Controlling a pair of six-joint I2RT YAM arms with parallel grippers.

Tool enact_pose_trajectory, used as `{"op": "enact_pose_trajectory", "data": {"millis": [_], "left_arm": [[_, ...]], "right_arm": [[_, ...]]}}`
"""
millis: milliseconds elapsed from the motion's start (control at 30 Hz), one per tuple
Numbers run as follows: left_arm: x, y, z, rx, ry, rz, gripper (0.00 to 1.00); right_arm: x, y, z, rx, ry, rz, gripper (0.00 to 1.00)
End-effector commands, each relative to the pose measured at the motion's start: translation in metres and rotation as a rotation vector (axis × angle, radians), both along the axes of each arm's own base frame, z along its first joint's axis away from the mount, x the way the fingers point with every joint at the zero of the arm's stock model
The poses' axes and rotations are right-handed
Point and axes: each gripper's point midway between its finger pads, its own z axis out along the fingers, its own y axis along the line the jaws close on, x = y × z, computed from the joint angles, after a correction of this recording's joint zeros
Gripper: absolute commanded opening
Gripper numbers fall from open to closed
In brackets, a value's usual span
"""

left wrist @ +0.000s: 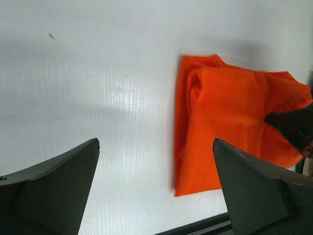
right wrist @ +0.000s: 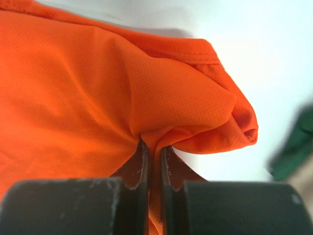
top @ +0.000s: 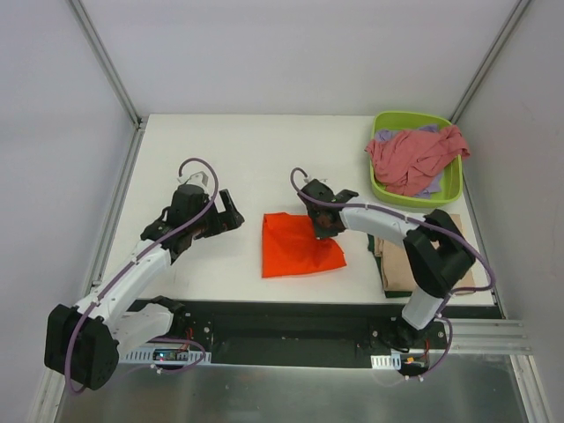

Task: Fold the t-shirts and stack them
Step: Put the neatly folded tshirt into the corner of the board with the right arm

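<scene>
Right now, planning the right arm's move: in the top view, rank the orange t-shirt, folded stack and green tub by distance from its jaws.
1. Orange t-shirt: clamped in the right gripper.
2. Folded stack: right, near edge.
3. Green tub: far right corner.

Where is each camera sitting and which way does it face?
Top external: above and behind the arms, looking down on the table; both arms, left hand and right hand show.
Left wrist: on the left arm, facing the orange t-shirt; its open fingers frame it.
Right wrist: close on that shirt, pinched between its fingers.
Shared: all see the orange t-shirt.
</scene>
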Motion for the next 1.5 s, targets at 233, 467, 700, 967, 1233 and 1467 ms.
{"op": "enact_pose_trajectory", "data": {"millis": [233,467,700,967,1233,1467], "left_arm": [[-0.004,0.024,0.0,0.082,-0.048,0.058,0.99],[-0.007,0.038,0.003,0.118,-0.073,0.111,0.99],[-0.008,0.044,0.004,0.132,-0.084,0.134,0.99],[-0.008,0.045,0.001,0.139,-0.072,0.14,0.99],[-0.007,0.046,-0.002,0.148,-0.06,0.146,0.99],[-0.008,0.046,-0.002,0.148,-0.062,0.147,0.99]], "right_arm": [[-0.02,-0.139,0.092,-0.566,-0.178,-0.002,0.0],[-0.025,-0.169,0.132,-0.706,-0.226,-0.013,0.0],[-0.038,-0.185,0.154,-0.734,-0.193,0.015,0.0],[-0.046,-0.196,0.171,-0.671,-0.197,0.009,0.0],[-0.049,-0.193,0.182,-0.588,-0.215,0.041,0.0],[-0.05,-0.188,0.194,-0.517,-0.216,0.048,0.0]]}}
